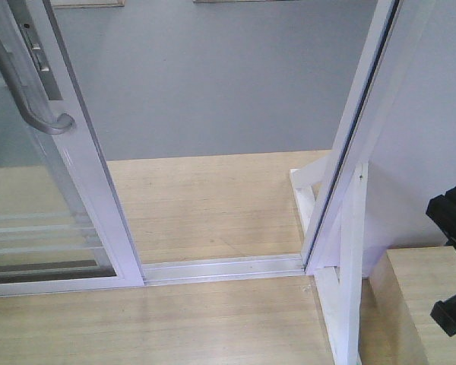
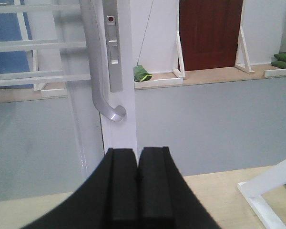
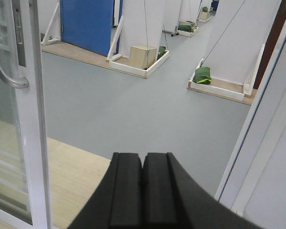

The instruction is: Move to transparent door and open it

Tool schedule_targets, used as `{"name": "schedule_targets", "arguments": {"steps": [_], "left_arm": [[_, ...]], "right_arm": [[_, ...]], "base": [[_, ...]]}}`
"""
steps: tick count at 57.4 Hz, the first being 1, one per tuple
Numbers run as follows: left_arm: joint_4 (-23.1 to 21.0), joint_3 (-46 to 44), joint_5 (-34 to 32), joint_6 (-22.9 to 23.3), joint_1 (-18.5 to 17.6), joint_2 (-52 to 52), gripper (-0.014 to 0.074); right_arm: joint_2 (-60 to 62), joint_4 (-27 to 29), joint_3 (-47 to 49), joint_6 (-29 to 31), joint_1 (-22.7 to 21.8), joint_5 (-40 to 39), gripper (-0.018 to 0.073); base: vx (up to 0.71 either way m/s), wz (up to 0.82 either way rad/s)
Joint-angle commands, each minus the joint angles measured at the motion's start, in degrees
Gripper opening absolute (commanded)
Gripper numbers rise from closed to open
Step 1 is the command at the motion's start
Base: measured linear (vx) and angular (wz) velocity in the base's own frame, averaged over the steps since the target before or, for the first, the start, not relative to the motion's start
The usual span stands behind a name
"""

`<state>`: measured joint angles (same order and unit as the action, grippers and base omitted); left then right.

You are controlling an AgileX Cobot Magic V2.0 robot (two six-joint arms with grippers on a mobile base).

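The transparent door (image 1: 91, 179) stands at the left, a white-framed glass panel with thin white bars low down and a curved grey handle (image 1: 45, 125). A wide gap lies between its edge and the white jamb (image 1: 342, 160) on the right. In the left wrist view my left gripper (image 2: 137, 150) is shut and empty. It points at the door's white stile (image 2: 125, 95), just below the handle (image 2: 89, 62) and its lock plate (image 2: 114, 47). In the right wrist view my right gripper (image 3: 143, 155) is shut and empty and faces the gap, with the door (image 3: 35, 143) and handle (image 3: 14, 83) to its left.
A metal floor track (image 1: 220, 268) crosses the doorway between wooden floor boards. A white upright post with an angled brace (image 1: 351, 289) stands at the right beside a wooden step (image 1: 425, 304). A black part of my right arm (image 1: 452, 258) shows at the right edge. Grey floor lies beyond, with platforms and green bags (image 3: 201, 75).
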<state>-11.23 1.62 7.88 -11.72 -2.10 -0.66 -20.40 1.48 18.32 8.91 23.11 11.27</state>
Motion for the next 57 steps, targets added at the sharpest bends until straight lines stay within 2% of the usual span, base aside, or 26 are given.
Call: {"name": "schedule_targets", "arguments": {"steps": [1, 11, 27, 35, 39, 50, 57], "left_arm": [[-0.33, 1.70, -4.34, 0.24, -0.31, -0.74, -0.0003], [-0.33, 1.70, -4.34, 0.24, -0.31, -0.74, -0.0003], [-0.33, 1.70, -4.34, 0.24, -0.31, -0.74, -0.0003], [-0.33, 1.70, -4.34, 0.24, -0.31, -0.74, -0.0003], [-0.33, 1.70, -4.34, 0.24, -0.31, -0.74, -0.0003], [-0.33, 1.70, -4.34, 0.24, -0.31, -0.74, -0.0003], [-0.33, 1.70, -4.34, 0.24, -0.31, -0.74, -0.0003]], "right_arm": [[-0.44, -0.27, 1.83, 0.30, -0.20, -4.35, 0.0000], [1.90, -0.45, 0.17, -0.47, -0.20, -2.97, 0.0000], [16.99, 0.12, -20.62, -6.09, -0.20, -11.70, 0.0000], [21.87, -0.40, -20.84, -6.09, -0.39, -5.37, 0.0000], [21.77, -0.40, -20.84, -6.09, -1.73, -5.38, 0.0000], [21.77, -0.35, -20.84, -6.09, -9.55, -5.43, 0.0000], [21.77, -0.29, -20.84, -6.09, -11.40, -5.43, 0.0000]], "base": [[0.00, 0.00], [0.00, 0.00], [0.00, 0.00], [0.00, 0.00], [0.00, 0.00], [0.00, 0.00], [0.00, 0.00]]}}
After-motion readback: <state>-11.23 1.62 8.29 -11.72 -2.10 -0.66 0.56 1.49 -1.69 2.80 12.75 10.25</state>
